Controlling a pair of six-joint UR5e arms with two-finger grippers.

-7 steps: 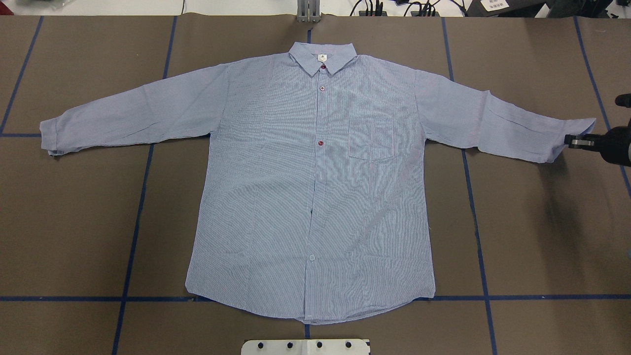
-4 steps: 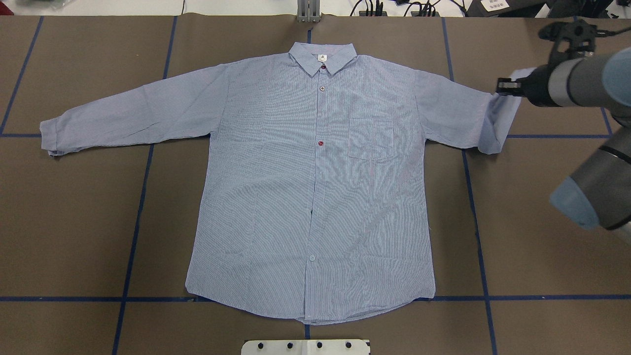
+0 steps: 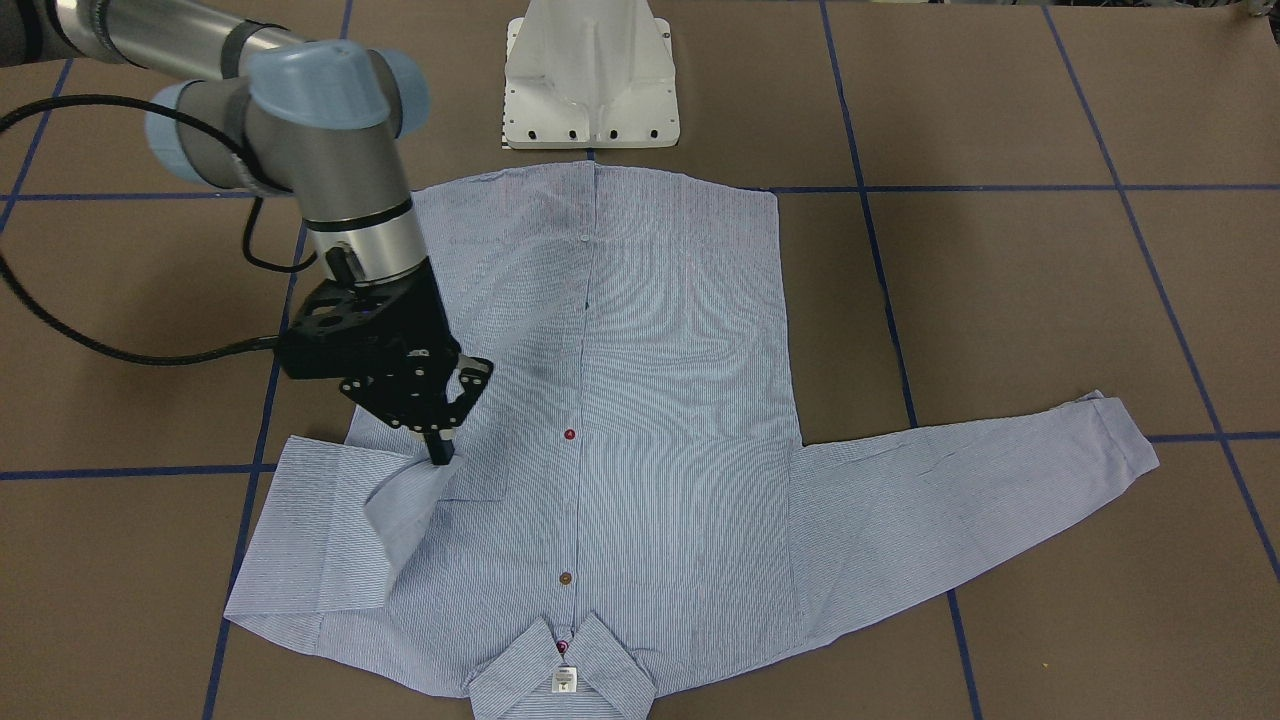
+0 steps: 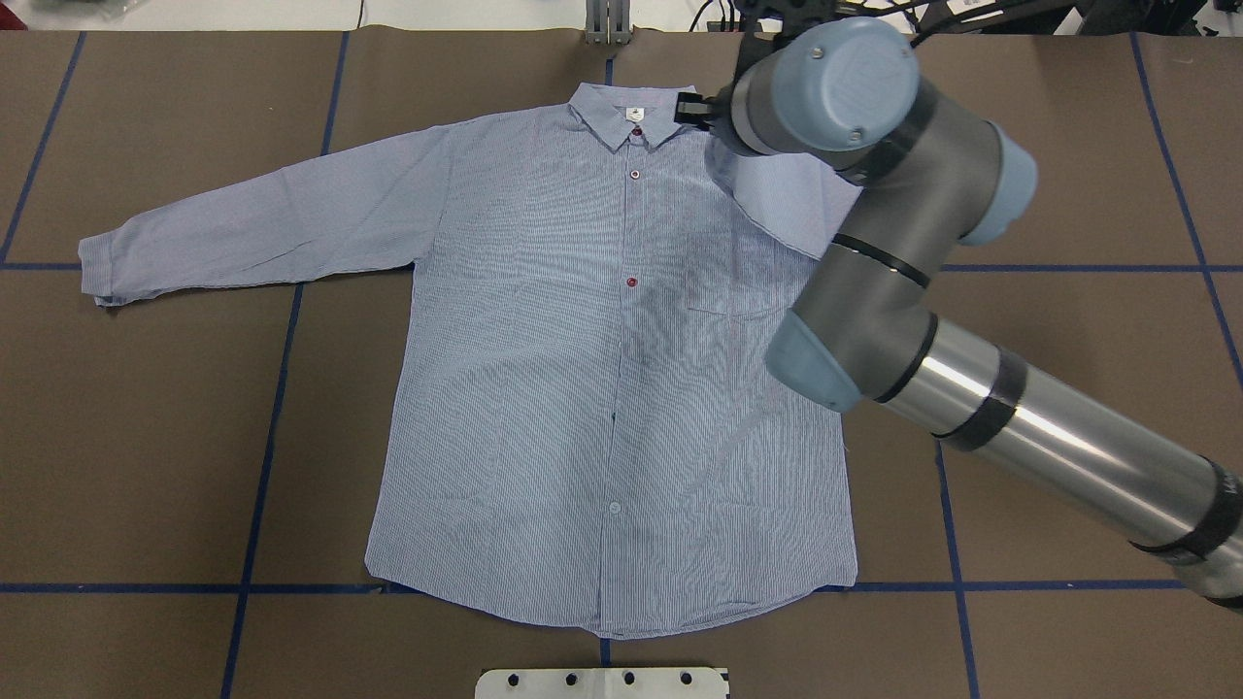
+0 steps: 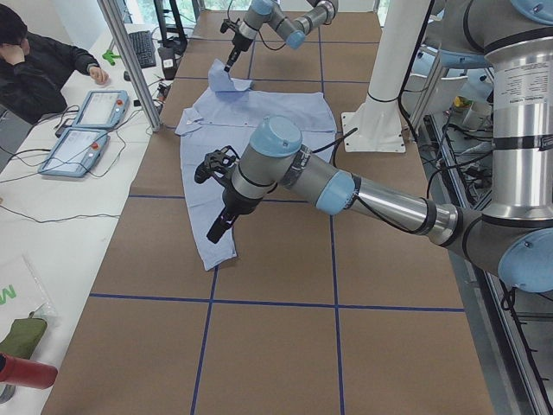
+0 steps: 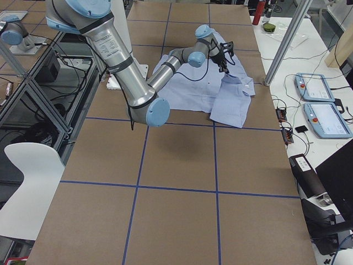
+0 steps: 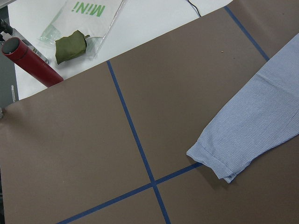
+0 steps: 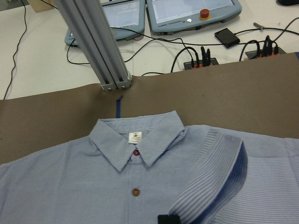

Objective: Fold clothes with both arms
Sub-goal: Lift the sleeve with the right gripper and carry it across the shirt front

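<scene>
The light blue striped shirt [image 4: 583, 388] lies flat and face up on the brown table, collar [image 8: 135, 140] at the far edge. My right gripper [image 3: 440, 455] is shut on the cuff of the shirt's right-hand sleeve [image 3: 330, 540], which is doubled back over the chest pocket area. In the overhead view the right gripper [image 4: 691, 109] sits just right of the collar. The other sleeve [image 4: 243, 233] stretches out flat, its cuff [image 7: 219, 161] on a blue tape line. My left gripper [image 5: 216, 232] hovers above that cuff; I cannot tell whether it is open or shut.
The white pedestal base [image 3: 590, 80] stands at the shirt's hem. An aluminium post [image 8: 100, 51] and control pendants [image 8: 191, 14] sit beyond the far edge. A red bottle [image 7: 30, 63] and plastic bag [image 7: 79, 28] lie off the table's left end. A person [image 5: 34, 60] sits near the pendants.
My right gripper has carried the sleeve cuff from the table's far right, up and leftward, to beside the collar. The sleeve now lies folded over the chest. The rest of the shirt has not moved.
</scene>
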